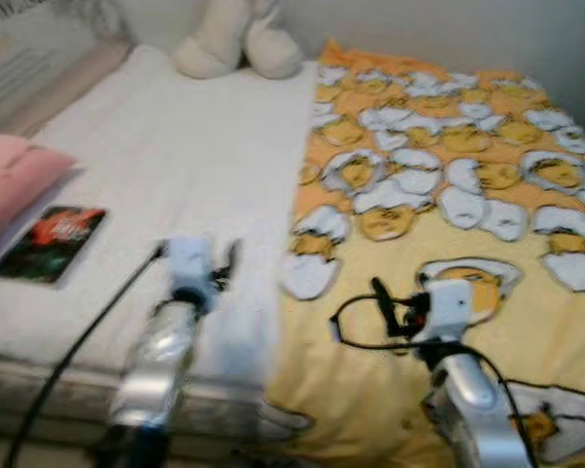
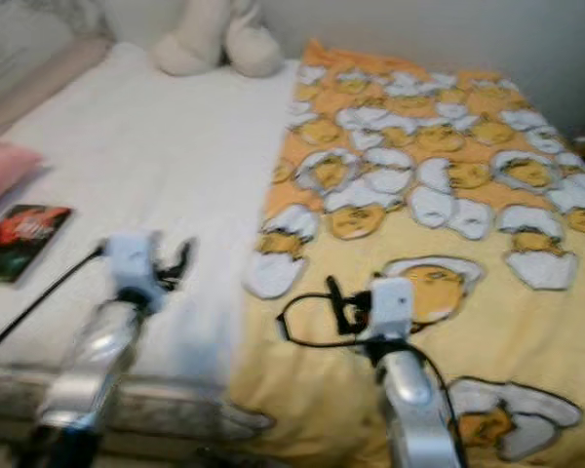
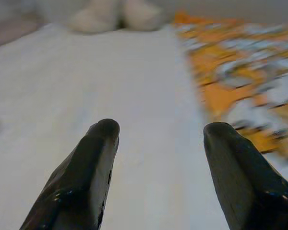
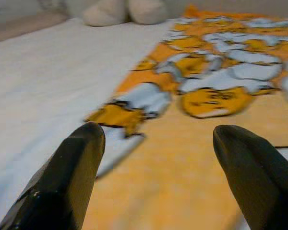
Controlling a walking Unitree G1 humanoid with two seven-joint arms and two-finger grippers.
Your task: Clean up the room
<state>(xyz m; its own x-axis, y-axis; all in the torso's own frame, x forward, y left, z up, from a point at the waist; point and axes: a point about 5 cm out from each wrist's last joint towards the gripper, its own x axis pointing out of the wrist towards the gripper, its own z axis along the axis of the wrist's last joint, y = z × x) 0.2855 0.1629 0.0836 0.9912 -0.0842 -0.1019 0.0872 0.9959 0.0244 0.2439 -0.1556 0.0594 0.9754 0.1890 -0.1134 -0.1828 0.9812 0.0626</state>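
A bed has a white sheet [image 1: 185, 166] on its left half and a yellow blanket [image 1: 439, 175] printed with egg cartoons on its right half. A cream plush toy [image 1: 236, 39] sits at the far end. Near the left edge lie a pink pillow [image 1: 15, 180] and a dark book with a red cover [image 1: 49, 242]. My left gripper [image 3: 162, 129] is open above the white sheet near the front edge, with nothing between its fingers. The right gripper [image 4: 159, 130] is open over the blanket, near the blanket's left border, also holding nothing.
The bed's front edge [image 1: 68, 390] runs just below my left arm. A pale wall [image 1: 448, 24] stands behind the bed. A headboard or cushion [image 1: 39, 68] lies at the far left. Black cables trail from both wrists.
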